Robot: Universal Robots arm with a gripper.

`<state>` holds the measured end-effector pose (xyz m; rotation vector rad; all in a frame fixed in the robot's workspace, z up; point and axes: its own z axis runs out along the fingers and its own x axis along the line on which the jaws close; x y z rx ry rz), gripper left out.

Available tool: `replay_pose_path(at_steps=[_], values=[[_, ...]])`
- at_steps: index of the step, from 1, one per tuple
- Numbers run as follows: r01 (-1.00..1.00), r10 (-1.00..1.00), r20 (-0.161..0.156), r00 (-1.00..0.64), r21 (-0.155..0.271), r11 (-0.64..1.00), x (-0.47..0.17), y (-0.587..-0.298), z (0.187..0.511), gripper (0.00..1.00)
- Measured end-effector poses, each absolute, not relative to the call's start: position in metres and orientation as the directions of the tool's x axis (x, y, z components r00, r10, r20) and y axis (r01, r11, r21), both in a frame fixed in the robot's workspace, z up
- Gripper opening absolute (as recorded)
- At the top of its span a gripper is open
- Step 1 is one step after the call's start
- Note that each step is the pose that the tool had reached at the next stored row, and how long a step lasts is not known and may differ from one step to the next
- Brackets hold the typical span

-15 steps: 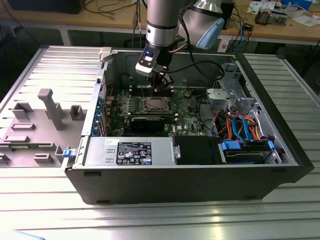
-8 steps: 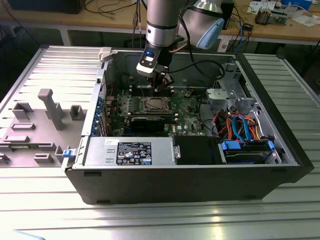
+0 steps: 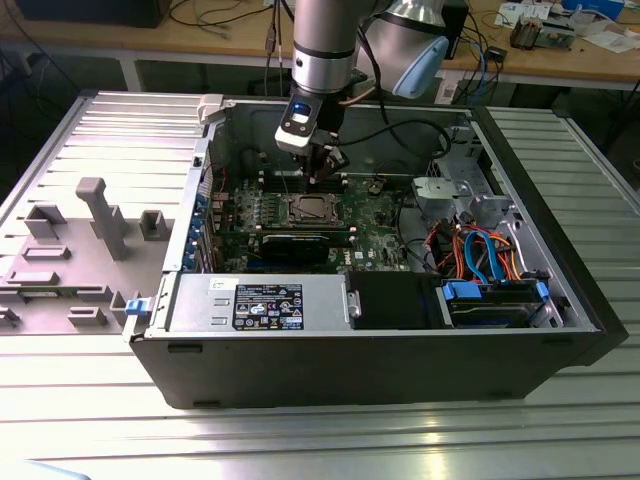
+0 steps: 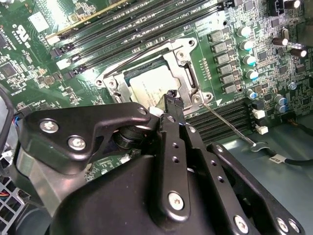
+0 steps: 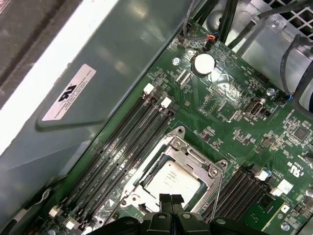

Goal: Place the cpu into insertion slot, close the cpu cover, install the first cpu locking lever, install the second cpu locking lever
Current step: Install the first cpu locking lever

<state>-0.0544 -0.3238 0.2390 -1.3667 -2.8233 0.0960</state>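
The cpu [image 5: 168, 178] sits flat in the slot [image 5: 155, 169] on the green board [image 5: 230, 112], pale metal face up. The cover [image 5: 198, 159] lies down over it, its silver frame ringing the chip's face; both wrist views show this. In the second wrist view the cpu [image 4: 149, 83] shows through the cover's [image 4: 188, 78] cut-out, and a thin lever [image 4: 227, 125] runs loose from the slot's corner across the dark memory slots [image 4: 220, 122], its hooked end out over the bare case floor.

My gripper [image 5: 170, 199] hangs just above the slot's edge, fingers [image 4: 172, 100] pressed together, nothing between them. The tips are close to the cover's rim; whether they touch it I cannot tell.

In the exterior view my arm [image 3: 325, 45] comes straight down into the open case [image 3: 400, 350], gripper [image 3: 328, 170] over the slot [image 3: 308, 208]. Black card [image 3: 305, 243] just beside the slot, power supply [image 3: 260, 303] along the near wall, orange and blue cables [image 3: 475, 250] toward the exterior view's right.
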Motion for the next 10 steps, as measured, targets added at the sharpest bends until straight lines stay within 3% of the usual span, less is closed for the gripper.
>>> replay_pose_path(at_steps=[10], values=[[0.757,0.757,-0.018,-0.653,-0.052,0.652,-0.0544,-0.3238,0.2391,0.11]])
